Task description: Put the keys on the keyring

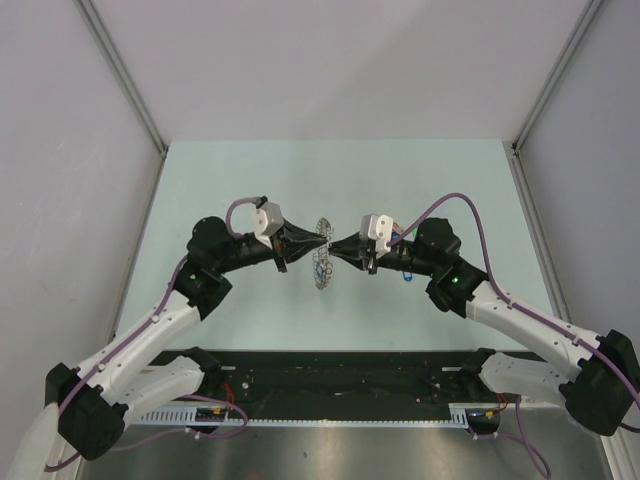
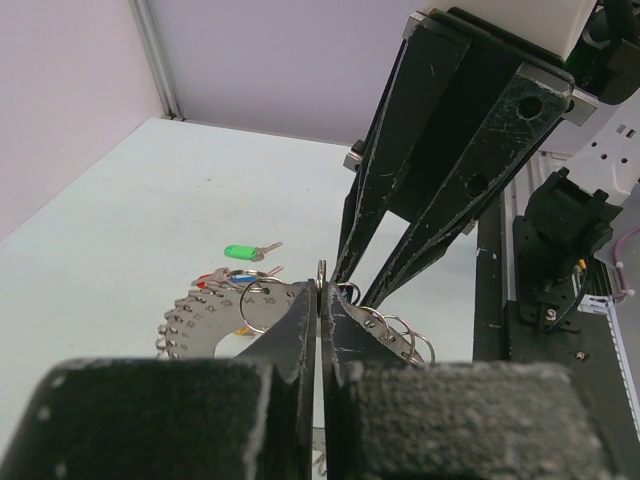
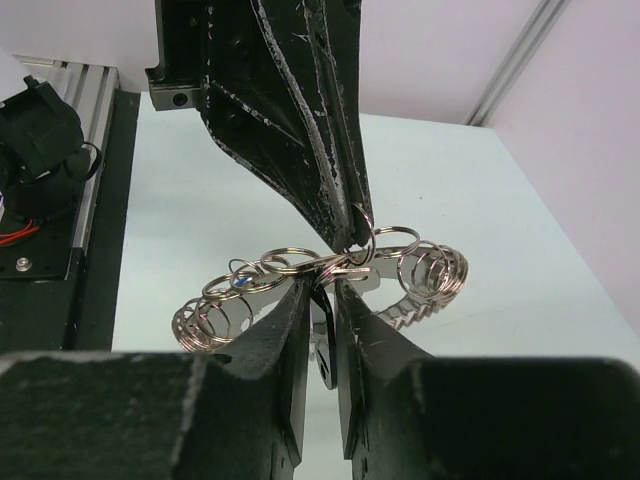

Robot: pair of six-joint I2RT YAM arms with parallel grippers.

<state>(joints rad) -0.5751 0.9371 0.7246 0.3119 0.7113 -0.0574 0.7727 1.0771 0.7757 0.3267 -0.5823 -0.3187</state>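
The keyring (image 1: pixel 322 264) hangs above the table's middle, a flat grey disc with many small split rings round its edge. My left gripper (image 1: pixel 319 243) is shut on one small split ring (image 2: pixel 321 272) at the disc's top edge (image 2: pixel 205 325). My right gripper (image 3: pixel 325 285) faces it from the other side, jaws slightly open. A black key (image 3: pixel 325 345) hangs between them, under the keyring (image 3: pixel 425 305). The left fingers (image 3: pixel 300 130) are shut on the small ring (image 3: pixel 365 235). A green key (image 2: pixel 240 252) lies on the table, and blue and red keys (image 2: pixel 225 280) show behind the disc.
The right gripper's black fingers (image 2: pixel 420 200) fill the left wrist view's upper right. A small blue thing (image 1: pixel 406 273) lies on the pale table (image 1: pixel 250 180) under the right arm. Grey walls close in the table on three sides, and a black rail (image 1: pixel 340 375) runs along its near edge.
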